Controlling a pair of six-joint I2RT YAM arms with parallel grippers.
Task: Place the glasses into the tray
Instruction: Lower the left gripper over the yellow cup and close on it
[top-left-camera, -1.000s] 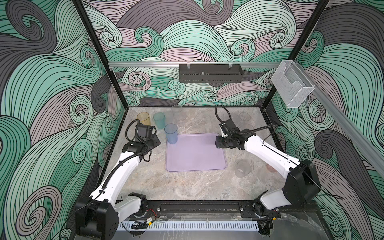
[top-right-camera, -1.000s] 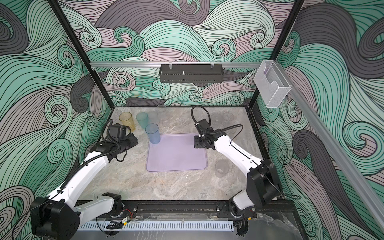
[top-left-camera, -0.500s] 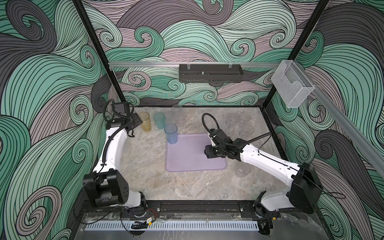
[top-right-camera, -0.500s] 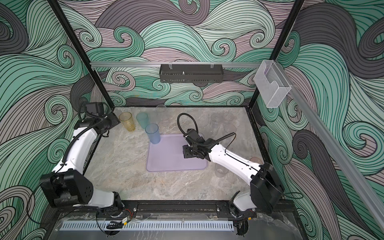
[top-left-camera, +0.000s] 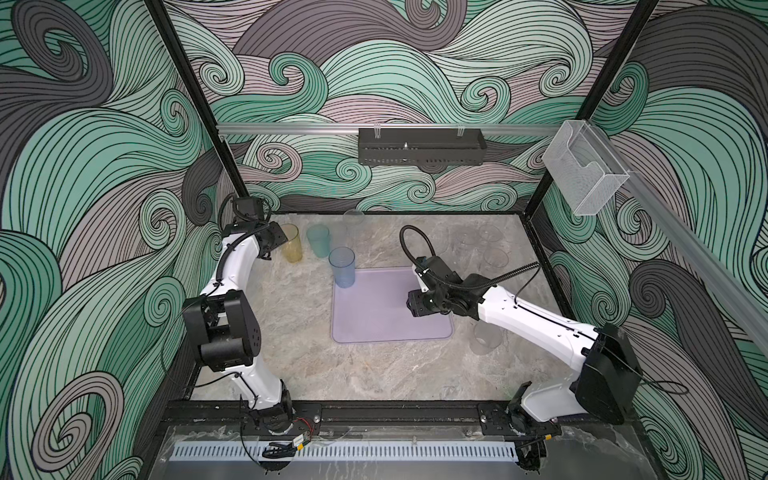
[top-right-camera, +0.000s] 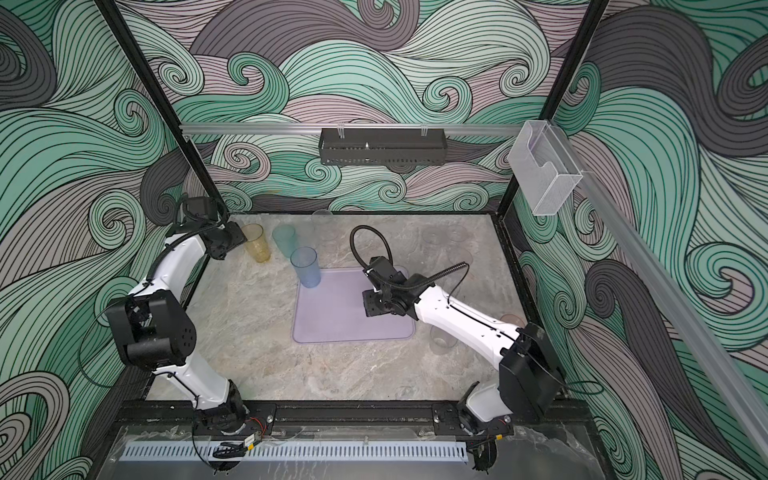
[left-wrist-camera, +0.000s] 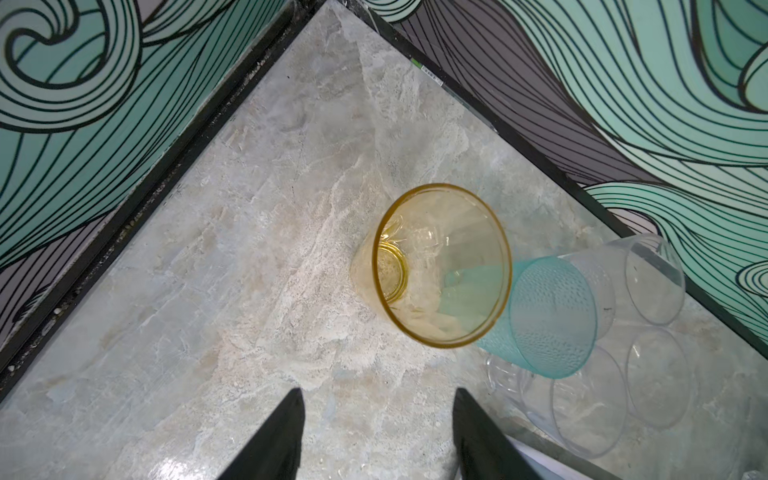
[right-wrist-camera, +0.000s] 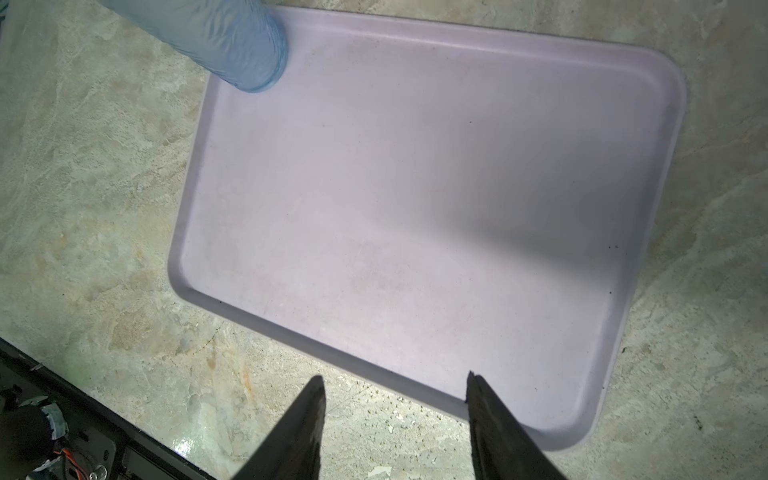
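- At the far left corner of the table (top-left-camera: 291, 365), the left gripper (left-wrist-camera: 376, 392) is hovering over the stone top, its jaws standing apart with nothing between them. The amber cup (left-wrist-camera: 442, 266) is standing upright just ahead of it.
- A teal cup (left-wrist-camera: 552, 316) is standing just beside the amber one, and several clear glasses (left-wrist-camera: 590, 403) are crowding close behind. Coming in from the open side is looking safest.
- Over the tray (right-wrist-camera: 415, 187), the right gripper (right-wrist-camera: 395, 376) is hanging with its jaws parted and empty.
- The blue cup (right-wrist-camera: 224, 37) is standing at one corner of the tray, seemingly just inside the rim. The rest of the tray is lying bare.
- These cups are looking like thin, light plastic with smooth, slippery walls that are probably giving a little under a squeeze. They are widening toward the rim, and the tall ones are likely tipping easily.
- A gentle pinch across the side wall above the middle is seeming best, or one finger inside the rim.
- Another clear glass (top-left-camera: 484, 338) is waiting near the right arm, and its faint edges are making it hard to judge.
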